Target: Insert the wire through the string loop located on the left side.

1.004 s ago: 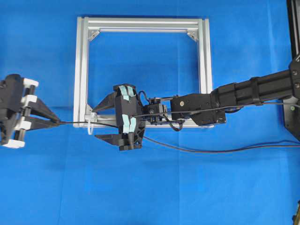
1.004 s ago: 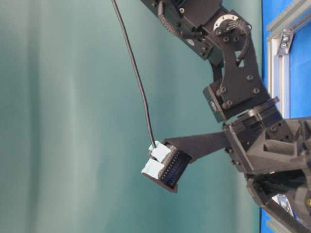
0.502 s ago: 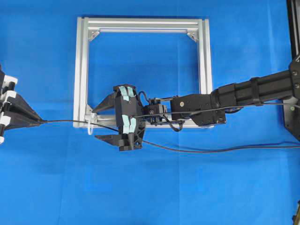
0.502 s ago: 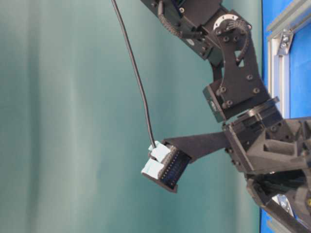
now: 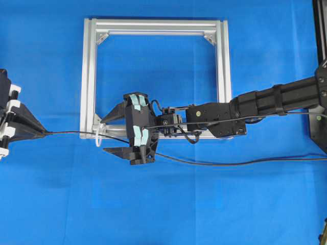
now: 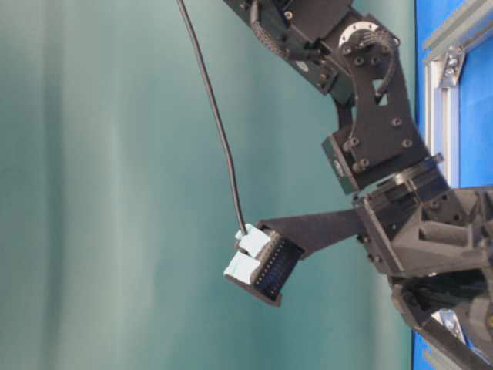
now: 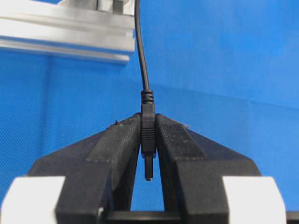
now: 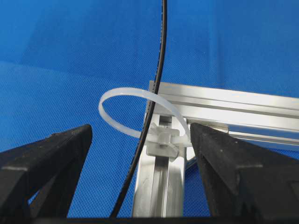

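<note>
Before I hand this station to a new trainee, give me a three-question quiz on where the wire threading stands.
1. True or false: the wire passes through the string loop.
2. Which end effector grips the plug? A) left B) right
3. Fill in: the string loop hangs at the lower-left corner of the aluminium ____.

Key: 1 true; 2 A, the left is shut on the plug and the right stands open beside the loop; 3 frame.
</note>
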`<move>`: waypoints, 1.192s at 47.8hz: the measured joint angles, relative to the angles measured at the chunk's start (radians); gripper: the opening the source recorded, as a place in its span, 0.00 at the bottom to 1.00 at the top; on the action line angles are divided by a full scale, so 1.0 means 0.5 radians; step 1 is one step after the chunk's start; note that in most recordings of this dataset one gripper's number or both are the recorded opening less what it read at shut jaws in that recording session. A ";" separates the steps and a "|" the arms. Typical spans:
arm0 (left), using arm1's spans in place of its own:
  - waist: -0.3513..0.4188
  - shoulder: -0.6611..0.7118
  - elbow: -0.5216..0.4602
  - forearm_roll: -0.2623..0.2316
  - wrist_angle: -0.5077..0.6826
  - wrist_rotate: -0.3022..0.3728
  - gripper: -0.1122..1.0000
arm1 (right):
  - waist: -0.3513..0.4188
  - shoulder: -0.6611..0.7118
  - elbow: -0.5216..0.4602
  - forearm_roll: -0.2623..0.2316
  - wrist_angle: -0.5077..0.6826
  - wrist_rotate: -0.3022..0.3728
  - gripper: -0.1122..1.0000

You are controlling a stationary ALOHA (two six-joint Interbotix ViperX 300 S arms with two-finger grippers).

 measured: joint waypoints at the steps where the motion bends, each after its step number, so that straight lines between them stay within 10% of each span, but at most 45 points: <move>1: 0.000 0.003 -0.003 0.000 0.003 -0.018 0.18 | 0.000 0.000 0.000 0.000 -0.003 0.003 0.94; 10: 0.000 0.012 0.000 0.003 0.037 -0.212 0.20 | 0.003 0.000 0.000 0.000 0.000 0.003 0.94; 22: -0.009 0.009 0.006 0.034 0.132 -0.209 0.83 | 0.006 0.000 0.000 -0.003 -0.003 0.003 0.94; 57: -0.049 -0.199 -0.071 0.193 0.018 0.037 0.77 | 0.003 -0.298 0.003 -0.006 0.206 -0.046 0.94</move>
